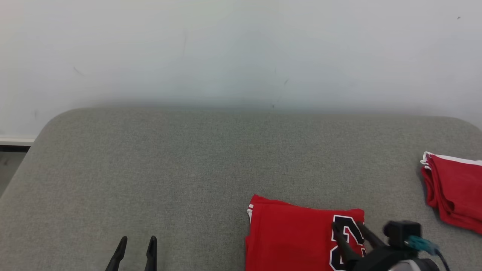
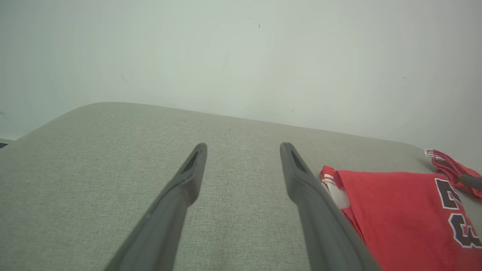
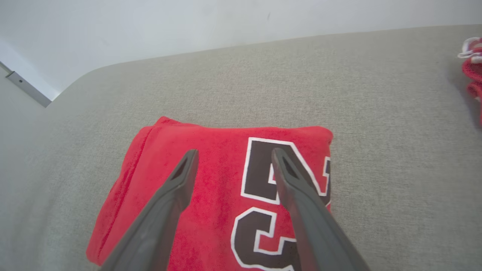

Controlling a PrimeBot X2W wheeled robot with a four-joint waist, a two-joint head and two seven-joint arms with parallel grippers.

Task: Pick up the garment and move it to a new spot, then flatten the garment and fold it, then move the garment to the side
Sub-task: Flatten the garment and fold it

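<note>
1. Garment (image 1: 293, 237), red and folded, lies flat on the gray table (image 1: 169, 169), at 5 o'clock in the head view.
2. Right tool (image 1: 347, 226) is wide open over it, holding nothing.
3. Left tool (image 1: 138, 240) at 7 o'clock is wide open and empty.
4. Another red cloth (image 1: 455, 192) sits at 3 o'clock.

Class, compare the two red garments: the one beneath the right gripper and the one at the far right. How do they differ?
The near garment shows black, white-edged numerals; the far-right garment shows plain red with white trim. The near garment lies beneath the right gripper; the far-right garment lies apart, cut off by the picture's edge. Both are red, folded, resting on the grey surface.
</note>
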